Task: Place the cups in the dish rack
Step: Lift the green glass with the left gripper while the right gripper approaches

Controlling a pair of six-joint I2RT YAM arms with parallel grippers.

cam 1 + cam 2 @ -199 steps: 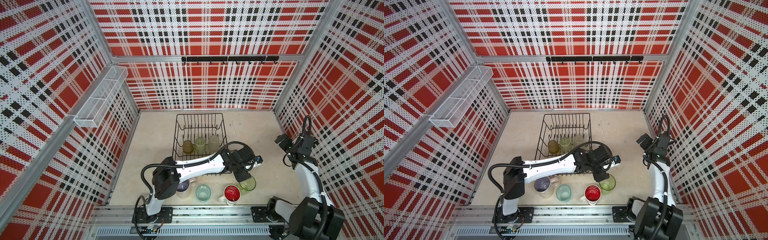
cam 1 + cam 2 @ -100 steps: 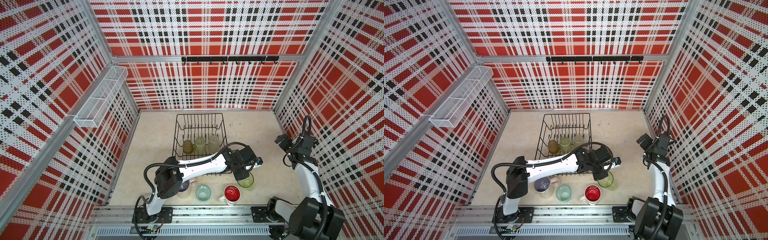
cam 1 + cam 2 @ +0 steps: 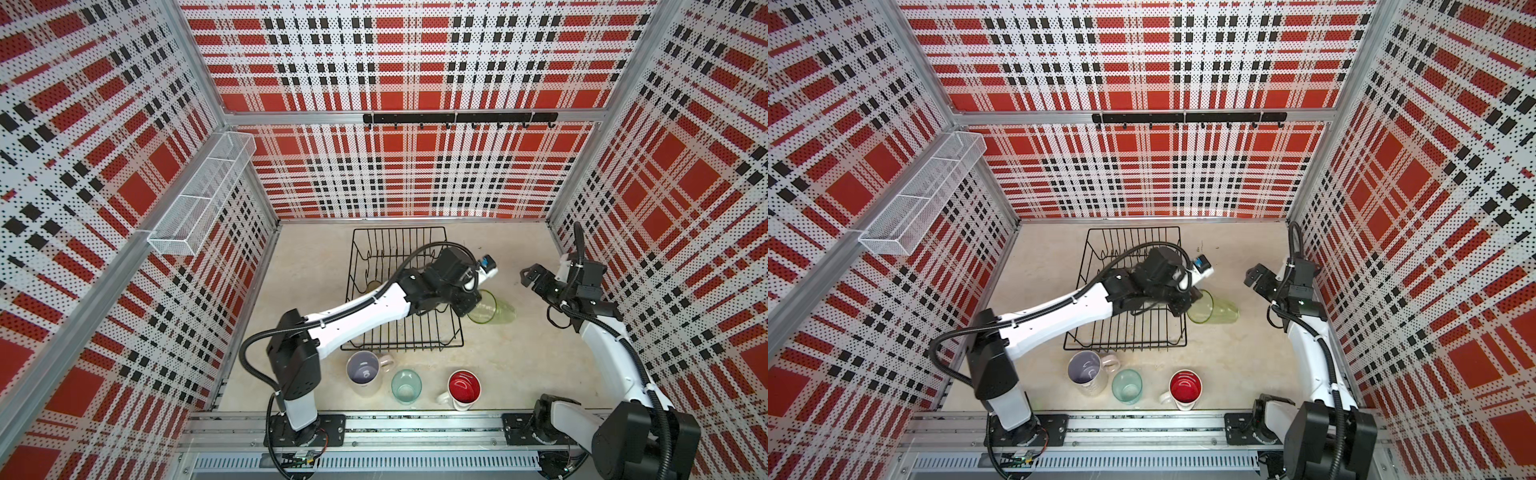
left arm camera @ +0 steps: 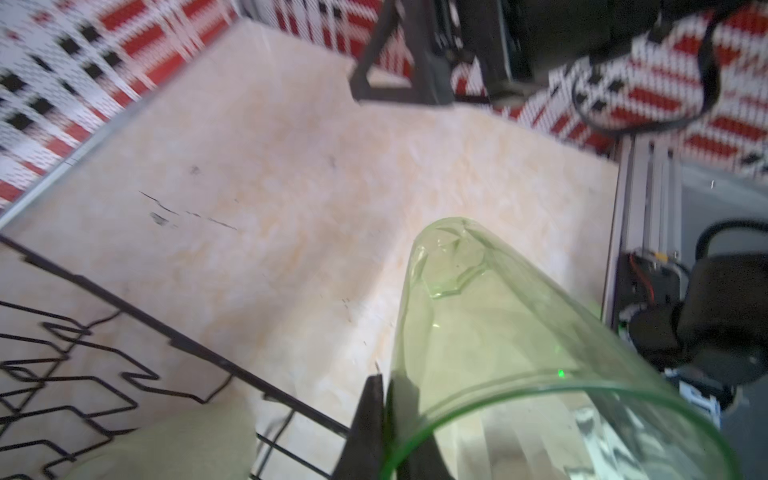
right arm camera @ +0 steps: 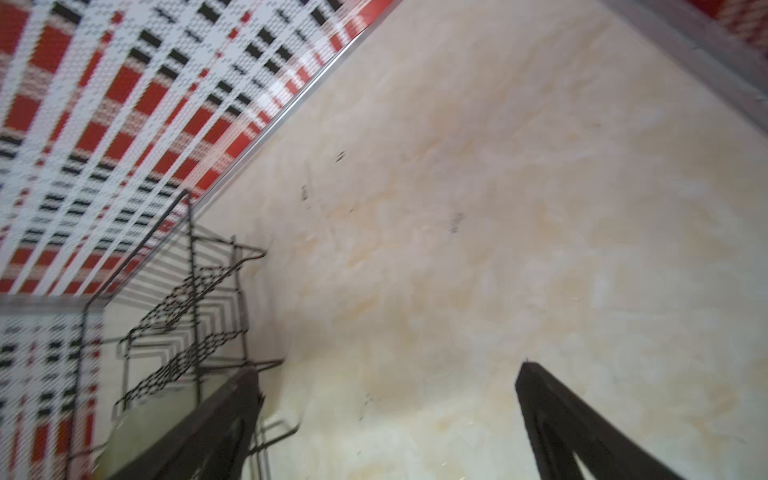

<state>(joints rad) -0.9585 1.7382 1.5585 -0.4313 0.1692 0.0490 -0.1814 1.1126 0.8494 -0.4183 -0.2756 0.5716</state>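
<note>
clear green tumbler [image 3: 496, 309] hangs tipped sideways just off the dish rack's [image 3: 352, 249] 3 o'clock edge, its rim wall pinched in the closed left jaws, likely for loading. right jaws gape idle, farther toward 3 o'clock.

Left arm [image 3: 365, 309]: white shell links, black joint housings, black ribbed cable alongside (zip-tied), small blue block [image 3: 487, 262] at wrist. Right arm [image 3: 606, 353]: same white-and-black build. Right gripper [image 5: 386, 370]: black, tapering hollow fingers. Black base plates [image 3: 334, 428].
</note>
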